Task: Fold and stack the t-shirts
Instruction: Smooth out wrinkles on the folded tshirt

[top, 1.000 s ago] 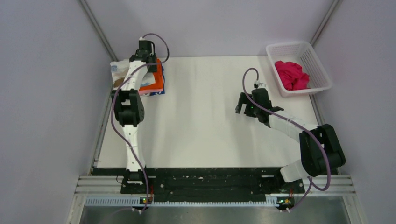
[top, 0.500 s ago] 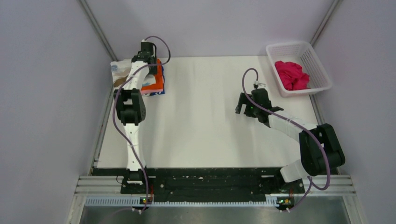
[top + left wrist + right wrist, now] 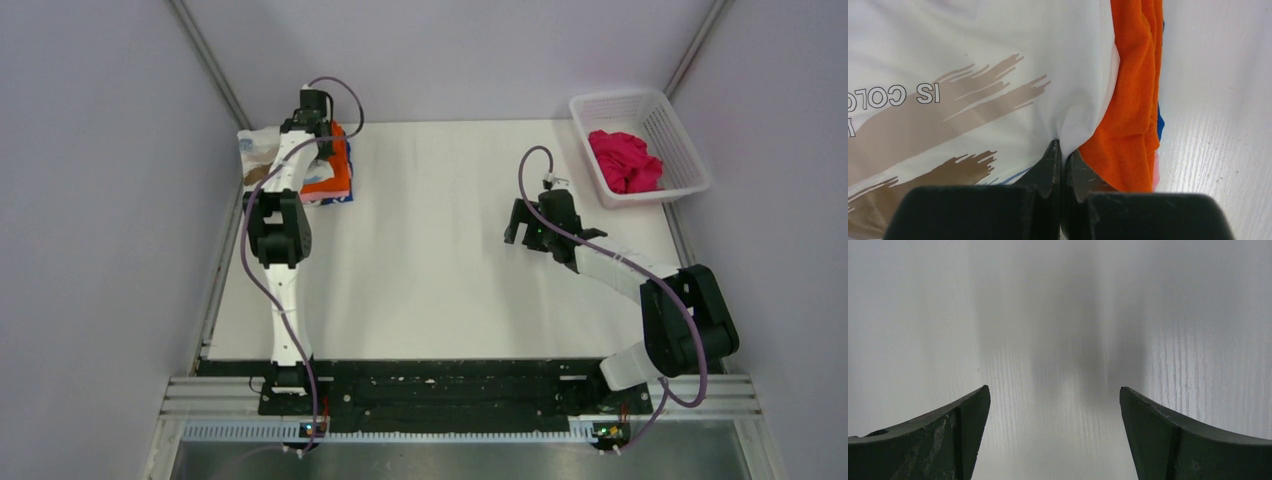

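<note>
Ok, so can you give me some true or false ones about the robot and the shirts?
1. The left pincer is pinching the edge of the white printed shirt. True.
2. The right pincer is holding a shirt. False: it is wide open over the bare table, with nothing in it.
3. The magenta shirt lies in the basket. True.
4. The orange shirt lies on top of the white printed shirt. False: the orange one is underneath, peeking out along the white one's edge.
</note>
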Robot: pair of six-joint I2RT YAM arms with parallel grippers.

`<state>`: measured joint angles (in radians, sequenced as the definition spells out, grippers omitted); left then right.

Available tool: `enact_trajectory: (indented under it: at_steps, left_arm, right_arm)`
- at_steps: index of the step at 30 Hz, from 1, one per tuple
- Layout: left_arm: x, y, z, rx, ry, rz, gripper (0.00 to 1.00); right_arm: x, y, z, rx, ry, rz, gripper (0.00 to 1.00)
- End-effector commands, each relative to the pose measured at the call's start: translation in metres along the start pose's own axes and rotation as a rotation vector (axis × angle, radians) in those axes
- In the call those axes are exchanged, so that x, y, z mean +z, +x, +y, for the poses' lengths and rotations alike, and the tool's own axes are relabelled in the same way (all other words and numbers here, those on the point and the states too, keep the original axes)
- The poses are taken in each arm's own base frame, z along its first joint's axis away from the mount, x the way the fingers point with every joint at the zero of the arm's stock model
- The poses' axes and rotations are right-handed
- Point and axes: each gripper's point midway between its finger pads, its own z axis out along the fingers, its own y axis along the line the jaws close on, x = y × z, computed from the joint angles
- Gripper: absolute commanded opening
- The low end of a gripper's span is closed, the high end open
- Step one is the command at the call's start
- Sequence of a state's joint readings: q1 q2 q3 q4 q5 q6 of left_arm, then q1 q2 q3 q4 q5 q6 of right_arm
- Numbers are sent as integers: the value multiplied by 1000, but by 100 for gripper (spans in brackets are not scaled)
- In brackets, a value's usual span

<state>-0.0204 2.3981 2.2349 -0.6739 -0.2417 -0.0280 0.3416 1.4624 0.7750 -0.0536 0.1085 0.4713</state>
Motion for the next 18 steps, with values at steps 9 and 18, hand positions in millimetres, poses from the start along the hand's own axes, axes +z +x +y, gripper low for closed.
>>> enact_trajectory:
  at_steps: [9, 18]
  left_arm:
    - [-72, -76, -11, -125, 154, -236, 0]
    - [-60, -70, -25, -132, 206, -208, 0]
  right_arm:
    - [1, -24, 7, -5, -17, -48, 99]
    - [1, -25, 6, -8, -8, -51, 99]
